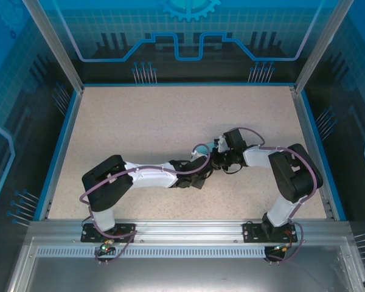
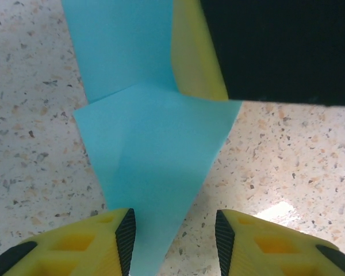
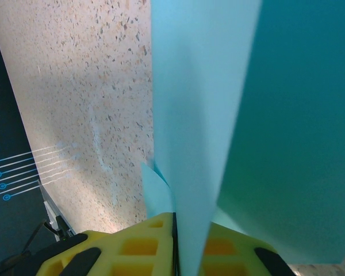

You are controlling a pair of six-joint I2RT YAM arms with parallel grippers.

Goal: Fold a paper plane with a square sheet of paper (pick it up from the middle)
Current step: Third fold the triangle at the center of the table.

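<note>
The light-blue sheet of paper (image 2: pixel 155 144) is folded into a pointed shape and hangs above the table, its narrow tip pointing down between my left fingers. My left gripper (image 2: pixel 175 233) is open; the tip lies close to the left pad (image 2: pixel 126 236) with a clear gap to the right pad. My right gripper (image 3: pixel 187 244) is shut on the paper's (image 3: pixel 213 115) folded layers, which rise upright from its yellow fingers. The two grippers meet mid-table: the left gripper (image 1: pixel 205 163) and the right gripper (image 1: pixel 218 157), with a sliver of the paper (image 1: pixel 199 148) showing above them.
The speckled tabletop (image 1: pixel 158 121) is bounded by a blue rim (image 1: pixel 59 152) and metal corner posts (image 1: pixel 48 36). My right gripper's yellow finger (image 2: pixel 196 57) and dark body (image 2: pixel 276 46) stand close in front of the left wrist camera.
</note>
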